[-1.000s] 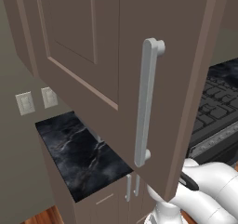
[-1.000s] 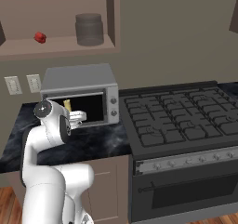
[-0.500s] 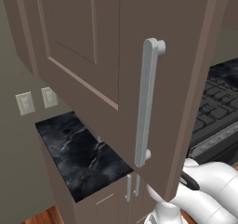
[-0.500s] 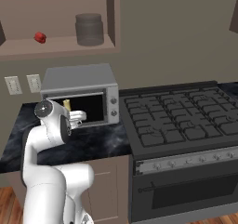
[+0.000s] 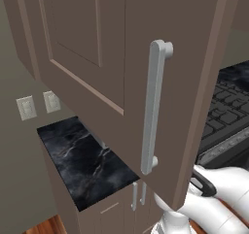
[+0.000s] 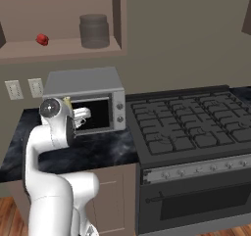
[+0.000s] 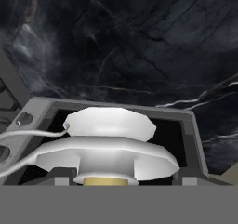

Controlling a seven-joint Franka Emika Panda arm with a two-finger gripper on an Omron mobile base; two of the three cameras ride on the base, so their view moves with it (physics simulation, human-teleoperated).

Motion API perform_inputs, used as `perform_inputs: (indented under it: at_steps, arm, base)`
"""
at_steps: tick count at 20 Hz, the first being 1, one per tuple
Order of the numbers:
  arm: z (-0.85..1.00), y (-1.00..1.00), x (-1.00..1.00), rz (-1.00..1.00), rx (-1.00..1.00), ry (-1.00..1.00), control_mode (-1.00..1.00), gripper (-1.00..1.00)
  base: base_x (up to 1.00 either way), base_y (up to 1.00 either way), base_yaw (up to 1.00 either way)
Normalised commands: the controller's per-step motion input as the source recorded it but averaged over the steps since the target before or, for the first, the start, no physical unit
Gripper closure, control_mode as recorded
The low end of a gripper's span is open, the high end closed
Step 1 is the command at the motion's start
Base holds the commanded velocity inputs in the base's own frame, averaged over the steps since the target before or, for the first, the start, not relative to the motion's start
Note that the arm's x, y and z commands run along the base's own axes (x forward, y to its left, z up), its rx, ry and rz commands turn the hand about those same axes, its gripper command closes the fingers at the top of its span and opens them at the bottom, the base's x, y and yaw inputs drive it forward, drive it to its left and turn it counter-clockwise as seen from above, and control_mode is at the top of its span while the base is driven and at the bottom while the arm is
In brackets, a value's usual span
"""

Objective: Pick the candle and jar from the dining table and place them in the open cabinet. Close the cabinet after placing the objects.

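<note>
Tool (image 7: 122,177) pinching candle (image 7: 109,139) by holder, nr microwave (image 6: 81,83). Jar (image 6: 42,39) already on cabinet (image 6: 59,49) shelf. Left: shelve candle, shut door (image 5: 97,58).

Dark grey jar (image 6: 42,39) on my open cabinet (image 6: 59,49) shelf — candle (image 7: 106,181) in its silvery holder, close below my wrist camera.

Flat, even rendered light w/ soft shadows, no glare; low-res, slightly blurry throughout.
</note>
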Motion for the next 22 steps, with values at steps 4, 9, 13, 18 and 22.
perform_inputs:
  at_steps: [4,9,13,18,22]
  arm:
    - [0.65,0.0,0.0,0.02,0.0,0.0,-1.0,1.0]
    - [0.53,0.0,0.0,0.0,0.0,0.0,-1.0,1.0]
    - [0.58,0.0,0.0,0.0,0.0,0.0,-1.0,1.0]
    - [0.58,0.0,0.0,0.0,0.03,0.0,-1.0,1.0]
    - [0.46,0.01,0.0,0.0,0.08,0.0,-1.0,1.0]
  base:
    - [0.0,0.0,0.0]
    - [0.0,0.0,0.0]
    - [0.0,0.0,0.0]
    - [0.0,0.0,0.0]
    - [0.0,0.0,0.0]
